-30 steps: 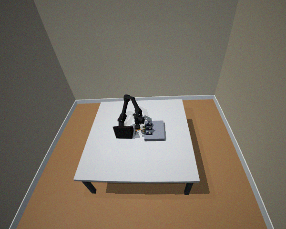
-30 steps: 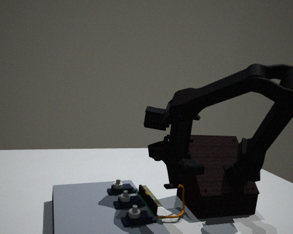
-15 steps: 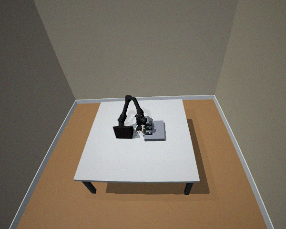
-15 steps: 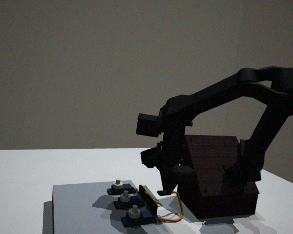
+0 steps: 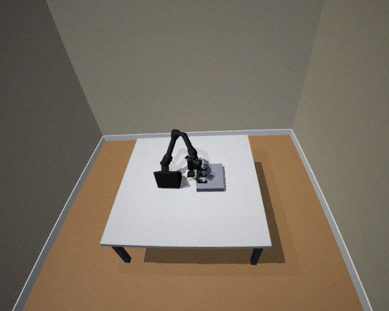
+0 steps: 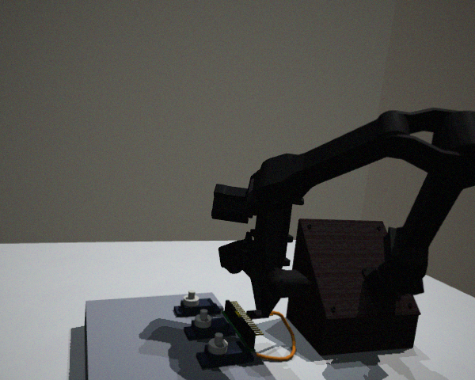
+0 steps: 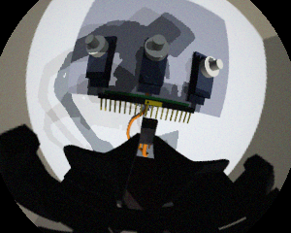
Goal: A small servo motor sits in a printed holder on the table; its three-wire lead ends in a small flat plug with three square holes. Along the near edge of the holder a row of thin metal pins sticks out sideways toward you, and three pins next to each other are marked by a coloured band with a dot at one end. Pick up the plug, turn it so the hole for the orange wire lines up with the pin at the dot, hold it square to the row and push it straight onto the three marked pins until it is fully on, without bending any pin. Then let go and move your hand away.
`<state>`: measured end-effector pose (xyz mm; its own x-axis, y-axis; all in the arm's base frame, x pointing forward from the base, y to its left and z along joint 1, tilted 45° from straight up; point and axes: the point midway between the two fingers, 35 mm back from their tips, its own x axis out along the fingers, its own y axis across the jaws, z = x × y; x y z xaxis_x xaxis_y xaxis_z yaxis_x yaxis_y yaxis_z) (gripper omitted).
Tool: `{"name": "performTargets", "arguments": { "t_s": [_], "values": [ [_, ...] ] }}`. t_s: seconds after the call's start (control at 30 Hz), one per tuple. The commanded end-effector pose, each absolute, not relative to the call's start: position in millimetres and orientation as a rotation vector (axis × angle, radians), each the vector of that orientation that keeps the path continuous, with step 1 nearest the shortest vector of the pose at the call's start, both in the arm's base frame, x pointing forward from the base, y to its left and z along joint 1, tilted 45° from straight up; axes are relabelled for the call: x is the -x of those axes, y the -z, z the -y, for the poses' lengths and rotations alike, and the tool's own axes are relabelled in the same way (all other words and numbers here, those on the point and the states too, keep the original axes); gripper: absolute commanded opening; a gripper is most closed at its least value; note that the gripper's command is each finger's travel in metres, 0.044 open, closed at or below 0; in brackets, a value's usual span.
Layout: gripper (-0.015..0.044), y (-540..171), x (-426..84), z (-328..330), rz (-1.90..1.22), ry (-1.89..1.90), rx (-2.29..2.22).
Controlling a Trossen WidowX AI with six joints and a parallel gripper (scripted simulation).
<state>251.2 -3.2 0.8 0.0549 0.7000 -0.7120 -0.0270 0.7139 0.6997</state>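
The gripper (image 5: 190,174) (image 6: 264,313) (image 7: 146,140) is shut on the black plug (image 6: 253,313) (image 7: 147,125). The plug's free end points at the pin row (image 6: 252,324) (image 7: 117,105), near the pin tips below the yellow band (image 7: 154,103). In the wrist view a small gap seems to show between plug and pins; the plug is roughly square to the row. A dark dot seems to show at the band's left end. The orange wire (image 6: 293,337) (image 7: 129,129) loops back to the holder side. The plug's holes are hidden.
The grey holder slab (image 5: 216,182) (image 6: 115,327) (image 7: 214,44) carries three dark servos with pale round hubs, just beyond the pin row. The dark wedge-shaped block (image 5: 168,179) (image 6: 348,270) stands by the arm's base. The white table (image 5: 188,217) lies around them.
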Motion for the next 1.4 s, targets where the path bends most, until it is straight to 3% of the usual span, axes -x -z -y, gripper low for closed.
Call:
{"name": "performTargets", "arguments": {
  "t_s": [0.0, 0.87, 1.17, 1.37],
  "values": [
    [0.0, -2, -255, 3, -1.421, -0.603, -0.603],
    [0.0, -4, -272, 4, -1.42, -0.603, -0.602],
    [0.0236, -3, -269, 5, -1.42, -0.603, -0.602],
    [0.0394, -38, -267, 41, -1.421, -0.601, -0.601]
  ]
}}
